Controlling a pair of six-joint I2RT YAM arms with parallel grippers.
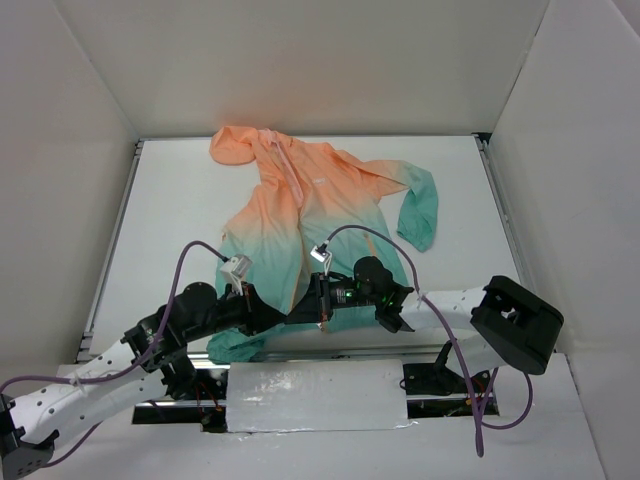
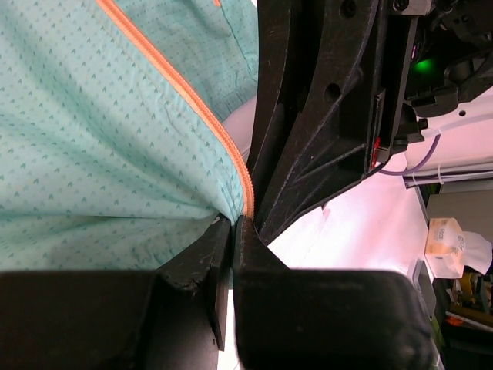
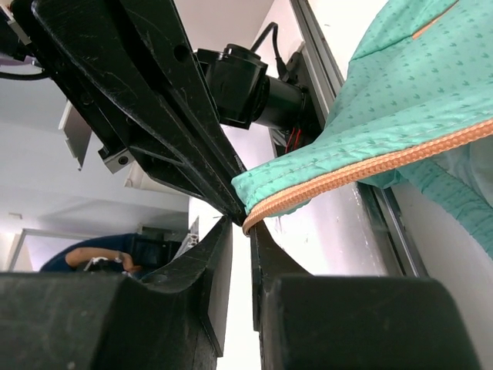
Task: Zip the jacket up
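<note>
The jacket [image 1: 300,210] lies flat on the white table, its peach hood far and its teal hem near the arms. Both grippers meet at the hem. My left gripper [image 1: 281,316] is shut on the teal hem edge, where the orange zipper [image 2: 185,92] runs into its tips [image 2: 233,227]. The right gripper's black fingers [image 2: 316,131] press close beside it. My right gripper [image 1: 318,305] shows in the right wrist view [image 3: 241,227] with its jaws a narrow gap apart. The zipper's lower end [image 3: 385,162] rests at its tips, lifted over the table edge.
White walls enclose the table on three sides. A metal rail [image 1: 300,350] runs along the near edge, with a silver plate [image 1: 315,395] between the arm bases. The jacket's right sleeve [image 1: 420,210] lies spread to the right. The left gripper's finger [image 3: 146,100] crowds the right wrist view.
</note>
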